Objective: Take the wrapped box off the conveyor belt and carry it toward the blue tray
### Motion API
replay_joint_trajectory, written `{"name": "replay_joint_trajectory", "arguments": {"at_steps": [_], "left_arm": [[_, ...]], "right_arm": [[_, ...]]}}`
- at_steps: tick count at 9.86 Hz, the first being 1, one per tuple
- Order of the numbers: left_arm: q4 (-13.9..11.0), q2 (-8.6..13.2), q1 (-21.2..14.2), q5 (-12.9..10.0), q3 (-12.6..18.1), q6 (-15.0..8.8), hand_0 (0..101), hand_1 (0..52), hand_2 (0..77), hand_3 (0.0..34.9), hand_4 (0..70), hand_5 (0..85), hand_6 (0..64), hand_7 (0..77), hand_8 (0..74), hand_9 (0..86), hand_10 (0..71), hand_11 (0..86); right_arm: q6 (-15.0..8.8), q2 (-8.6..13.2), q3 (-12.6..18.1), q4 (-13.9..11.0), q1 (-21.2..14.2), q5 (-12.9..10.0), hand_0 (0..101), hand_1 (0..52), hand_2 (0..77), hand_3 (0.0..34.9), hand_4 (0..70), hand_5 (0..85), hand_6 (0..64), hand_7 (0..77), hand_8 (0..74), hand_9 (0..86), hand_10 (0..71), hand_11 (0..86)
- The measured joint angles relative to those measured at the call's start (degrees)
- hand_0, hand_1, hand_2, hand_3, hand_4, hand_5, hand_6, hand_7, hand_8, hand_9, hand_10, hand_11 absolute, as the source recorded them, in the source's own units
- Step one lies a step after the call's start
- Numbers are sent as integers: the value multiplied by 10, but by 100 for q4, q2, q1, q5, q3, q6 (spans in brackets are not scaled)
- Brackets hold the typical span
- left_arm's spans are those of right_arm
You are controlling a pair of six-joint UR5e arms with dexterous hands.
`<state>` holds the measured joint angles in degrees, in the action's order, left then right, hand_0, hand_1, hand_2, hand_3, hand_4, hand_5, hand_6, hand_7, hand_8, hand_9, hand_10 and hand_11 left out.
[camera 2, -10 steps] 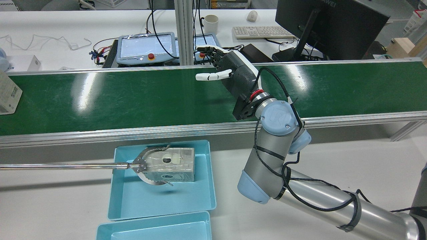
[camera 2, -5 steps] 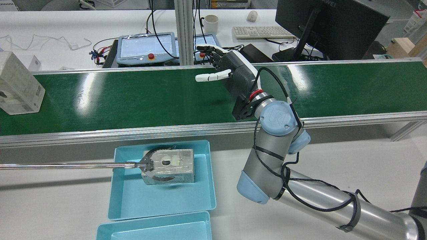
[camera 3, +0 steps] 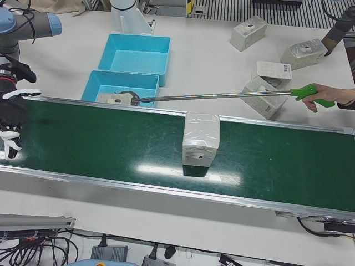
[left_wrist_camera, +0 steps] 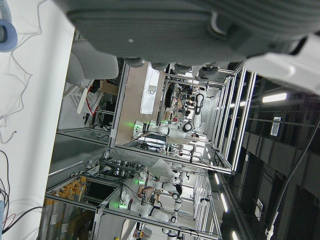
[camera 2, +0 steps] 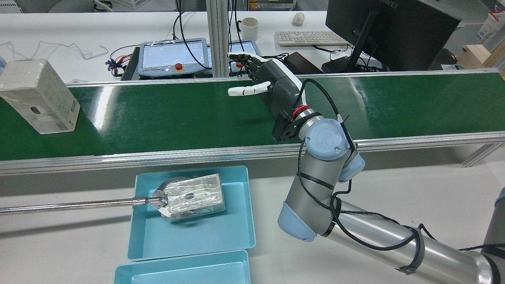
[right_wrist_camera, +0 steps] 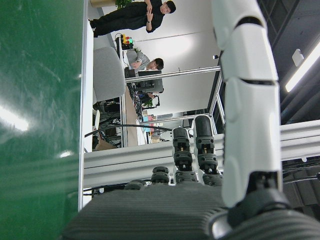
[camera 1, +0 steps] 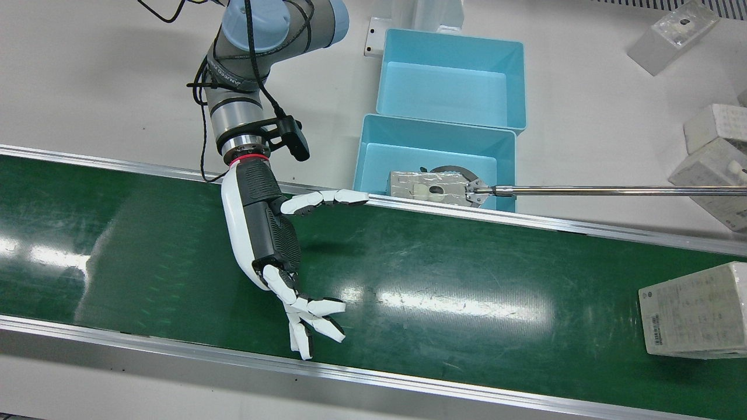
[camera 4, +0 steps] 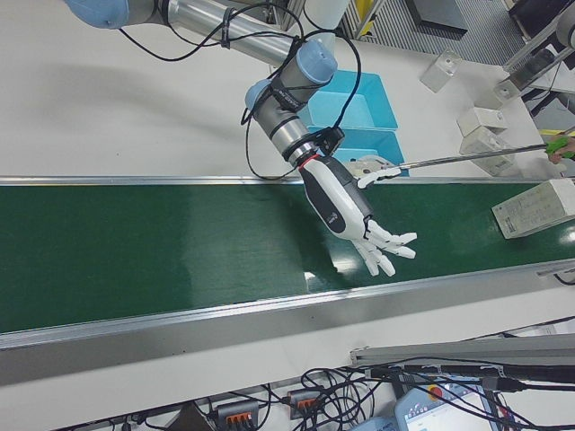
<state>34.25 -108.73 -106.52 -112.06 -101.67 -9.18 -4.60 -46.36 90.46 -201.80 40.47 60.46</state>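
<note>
A wrapped box (camera 2: 39, 96) stands on the green conveyor belt (camera 2: 177, 118) at its left end in the rear view, well apart from my hand; it also shows in the front view (camera 1: 694, 318) and the left-front view (camera 3: 201, 138). My right hand (camera 2: 276, 85) hovers open and empty over the belt's middle, fingers spread (camera 1: 271, 245) (camera 4: 346, 206). The blue tray (camera 2: 250, 205) beside the belt holds another wrapped box (camera 2: 193, 195), tilted in a grabber tool's claw. The left hand view shows the grey palm of my left hand (left_wrist_camera: 175, 20) and mostly the lab beyond.
A person's long grabber tool (camera 1: 613, 189) reaches across the table into the tray. A second blue tray (camera 1: 452, 76) adjoins the first. Spare wrapped boxes (camera 1: 715, 125) lie on the table. Screens, a keyboard and a monitor stand beyond the belt.
The box on the belt has travelled inward from the rear view's left edge. The grabber claw has closed on the box in the tray and tilted it. My right hand shifted slightly left.
</note>
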Motion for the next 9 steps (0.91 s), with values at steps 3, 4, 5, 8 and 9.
{"name": "replay_joint_trajectory", "arguments": {"at_steps": [3, 4, 5, 8, 9], "left_arm": [[0, 0, 0, 0, 0, 0, 0, 0, 11, 0, 0, 11, 5, 0, 5, 5, 5, 5], [0, 0, 0, 0, 0, 0, 0, 0, 5, 0, 0, 11, 5, 0, 5, 5, 5, 5], [0, 0, 0, 0, 0, 0, 0, 0, 5, 0, 0, 11, 5, 0, 5, 5, 5, 5], [0, 0, 0, 0, 0, 0, 0, 0, 5, 0, 0, 11, 5, 0, 5, 5, 5, 5], [0, 0, 0, 0, 0, 0, 0, 0, 5, 0, 0, 11, 0, 0, 5, 0, 5, 5]], "right_arm": [[-5, -6, -8, 0, -18, -9, 497, 158, 142, 0, 169, 273, 93, 104, 27, 54, 0, 11], [-5, -9, -10, 0, -27, -15, 496, 158, 142, 0, 169, 273, 93, 104, 27, 54, 0, 11], [-5, -9, -10, 0, -32, -20, 498, 158, 142, 0, 169, 273, 93, 104, 27, 54, 0, 11], [-6, -6, -4, 0, -38, -25, 498, 158, 142, 8, 169, 273, 93, 104, 27, 54, 0, 11], [-6, -5, -3, 0, -41, -26, 498, 158, 142, 8, 169, 273, 93, 104, 27, 54, 0, 11]]}}
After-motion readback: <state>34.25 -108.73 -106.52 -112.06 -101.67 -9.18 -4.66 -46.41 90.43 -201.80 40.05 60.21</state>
